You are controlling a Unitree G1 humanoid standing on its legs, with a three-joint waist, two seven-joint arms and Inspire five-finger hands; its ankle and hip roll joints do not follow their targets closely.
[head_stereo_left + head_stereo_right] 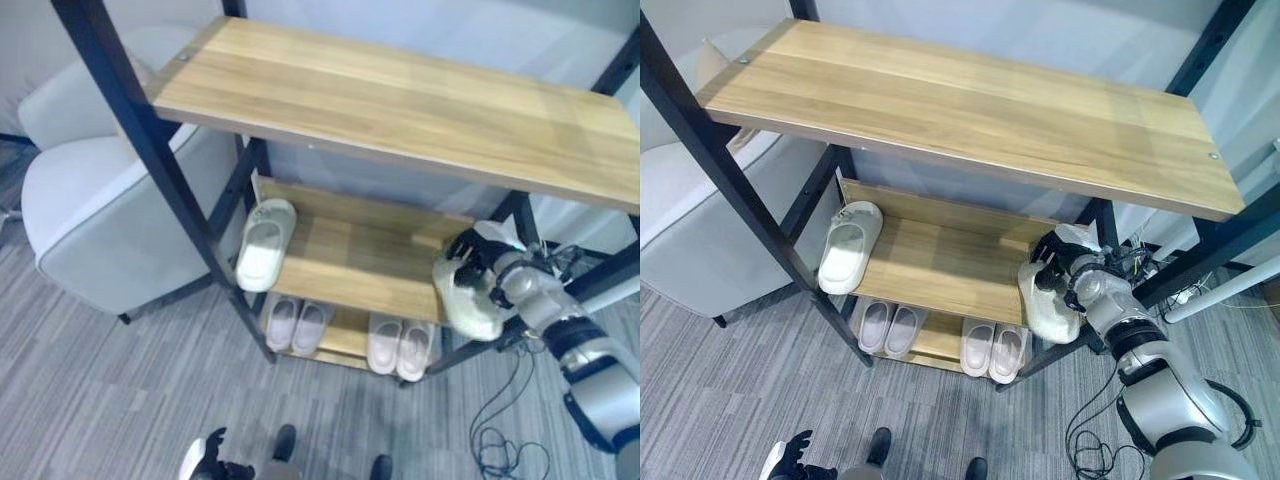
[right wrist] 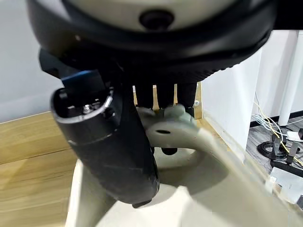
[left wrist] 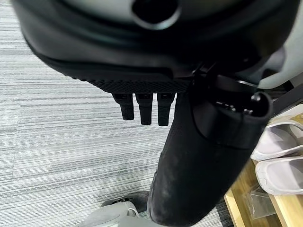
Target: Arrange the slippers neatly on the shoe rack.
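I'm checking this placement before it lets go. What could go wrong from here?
The slipper in the right hand sits at the right end of the middle shelf, its toe seeming to overhang the front edge; released there, it might tip off. Its mate lies at the far left end, also overhanging the front edge, so the pair may end up apart rather than neat.

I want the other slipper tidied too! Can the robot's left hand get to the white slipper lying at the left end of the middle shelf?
Probably yes: the left hand hangs low, open, holding nothing, and nothing blocks the white slipper at the middle shelf's open front.
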